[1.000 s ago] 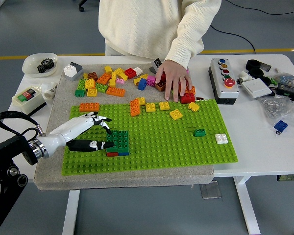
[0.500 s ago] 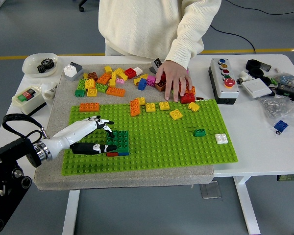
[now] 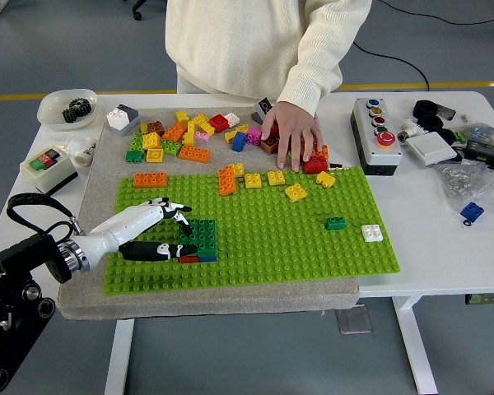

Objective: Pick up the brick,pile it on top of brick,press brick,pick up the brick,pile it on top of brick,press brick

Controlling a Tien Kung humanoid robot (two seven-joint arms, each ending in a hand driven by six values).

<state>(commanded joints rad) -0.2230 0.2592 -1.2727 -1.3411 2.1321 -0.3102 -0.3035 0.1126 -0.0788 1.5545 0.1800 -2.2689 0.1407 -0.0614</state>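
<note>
The dark green brick (image 3: 203, 234), a studded plastic block, tops a red-and-blue stack on the knobbly lime baseplate (image 3: 313, 247), right at the left hand (image 3: 152, 229)'s fingertips. White fingers curl against its left side, black thumb low beside the stack. Since half a second ago, the hand has barely shifted. A person's hand (image 3: 286, 132) rests on loose bricks beyond.

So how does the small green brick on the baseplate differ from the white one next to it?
The green brick is dark green, narrower and sits farther from the table's near edge; the white brick is white, squarer and sits nearer the baseplate's right edge. Both are lone small bricks standing apart on the baseplate.
</note>
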